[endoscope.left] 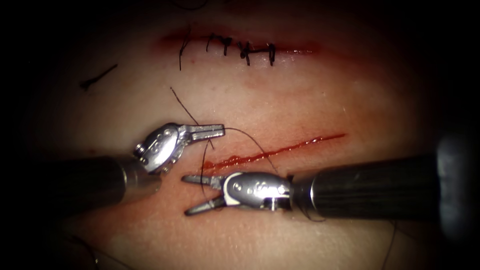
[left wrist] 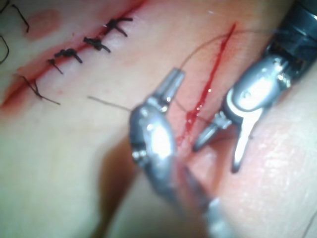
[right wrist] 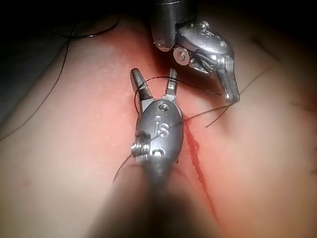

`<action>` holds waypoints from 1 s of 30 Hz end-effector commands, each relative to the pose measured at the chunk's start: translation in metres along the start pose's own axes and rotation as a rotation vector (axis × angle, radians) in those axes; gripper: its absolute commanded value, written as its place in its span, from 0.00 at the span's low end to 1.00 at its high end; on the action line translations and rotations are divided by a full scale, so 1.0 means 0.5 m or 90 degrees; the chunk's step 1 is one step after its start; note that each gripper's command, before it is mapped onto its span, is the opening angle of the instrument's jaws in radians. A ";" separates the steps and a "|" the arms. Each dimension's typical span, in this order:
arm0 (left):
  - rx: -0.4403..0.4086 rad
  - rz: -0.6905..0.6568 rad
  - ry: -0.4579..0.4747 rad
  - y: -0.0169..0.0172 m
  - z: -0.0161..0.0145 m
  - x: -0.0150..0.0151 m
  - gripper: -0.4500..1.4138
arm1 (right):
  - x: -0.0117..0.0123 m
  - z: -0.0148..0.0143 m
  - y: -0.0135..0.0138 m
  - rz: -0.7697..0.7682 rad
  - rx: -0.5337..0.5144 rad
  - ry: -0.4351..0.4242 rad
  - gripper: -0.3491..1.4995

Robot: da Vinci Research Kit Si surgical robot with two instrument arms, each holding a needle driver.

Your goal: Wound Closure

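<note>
The tissue [endoscope.left: 310, 100] lay under both tools, carrying two cuts: an upper cut [endoscope.left: 300, 50] already closed by a row of dark stitches [endoscope.left: 245, 50], and a lower cut [endoscope.left: 280, 150], unstitched and lined with red fluid [endoscope.left: 235, 160]. The right tool [endoscope.left: 192, 195] lay just below the lower cut's left end with its jaws spread wide, holding nothing, though a loop of thread [endoscope.left: 250, 137] crossed between and around them. The left tool [endoscope.left: 220, 131] sat above that same end, jaws together and apparently pinching the thread at their tip. From there the thread arched over the cut, and a free tail ran up to the left. I could not make out the needle.

The likeliest trouble was the loop snagging on the open right jaws; any pull by the left tool might then tangle it or drag it across the raw cut edge. A loose cut end of thread [endoscope.left: 97, 77] lay well off to the upper left.
</note>
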 end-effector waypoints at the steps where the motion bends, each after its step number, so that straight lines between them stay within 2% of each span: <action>1: -0.002 -0.002 0.001 -0.0003 0.0009 -0.0018 0.00 | -0.0015 0.0013 -0.0004 0.001 0.001 0.000 0.37; 2: -0.002 -0.002 0.001 -0.0008 0.0009 -0.0019 0.00 | -0.0016 0.0012 -0.0001 0.005 0.000 0.000 0.26; 5: -0.003 -0.001 0.001 -0.0011 0.0008 -0.0023 0.00 | -0.0019 0.0011 0.0003 0.012 -0.008 0.004 0.19; 9: -0.004 0.005 -0.001 -0.0012 0.0003 -0.0042 0.00 | -0.0020 0.0009 0.0003 0.026 -0.023 0.024 0.00; 15: 0.005 0.001 -0.005 -0.0025 -0.0010 -0.0082 0.00 | -0.0020 0.0013 -0.0006 0.082 -0.041 0.087 0.00; 20: 0.008 0.001 -0.005 -0.0030 -0.0008 -0.0082 0.00 | -0.0029 0.0026 -0.0022 0.097 -0.034 0.100 0.00; 27: 0.012 0.002 -0.004 -0.0033 0.0003 -0.0085 0.00 | -0.0028 0.0038 -0.0027 0.139 -0.033 0.170 0.00; 30: 0.012 0.004 -0.003 -0.0027 0.0000 -0.0090 0.00 | -0.0024 0.0051 -0.0024 0.181 -0.066 0.214 0.10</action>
